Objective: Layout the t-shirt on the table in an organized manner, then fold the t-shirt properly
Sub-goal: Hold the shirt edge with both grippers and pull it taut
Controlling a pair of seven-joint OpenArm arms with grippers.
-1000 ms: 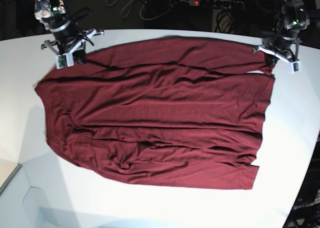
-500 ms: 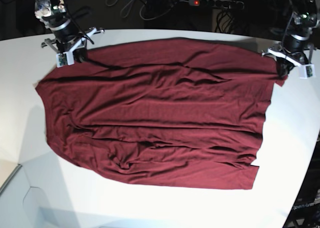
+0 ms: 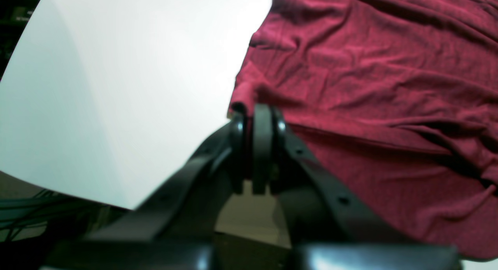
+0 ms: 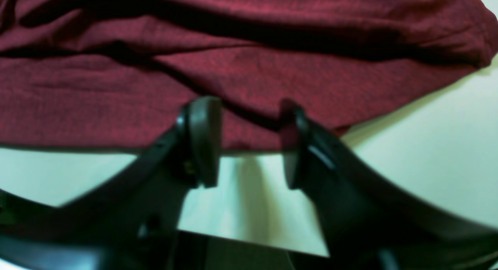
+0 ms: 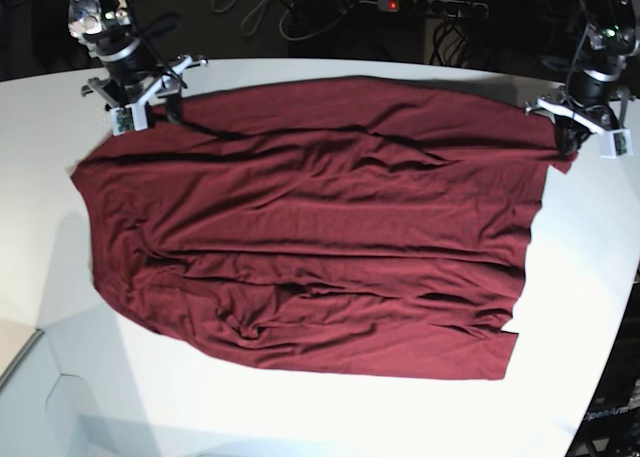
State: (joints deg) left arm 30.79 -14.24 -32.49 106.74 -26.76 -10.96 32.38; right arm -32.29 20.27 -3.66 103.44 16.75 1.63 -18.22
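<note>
Now right gripper (image 4: 249, 145) jaws parted, t-shirt (image 5: 310, 227) corner released

- You see the t-shirt (image 5: 310, 227), a big plain dark red cloth with nothing printed on it. It lies spread out wide and mostly flat, with long soft wrinkles running from left to right.
- Its near edge is more bunched up, with small folds near the middle. Its far right corner is lifted into a little peak and looks pinched. Its left side slants down toward the near edge.
- You see the table (image 5: 300, 417), a wide smooth white top with a curved far edge. It shows bare on every side of the shirt.
</note>
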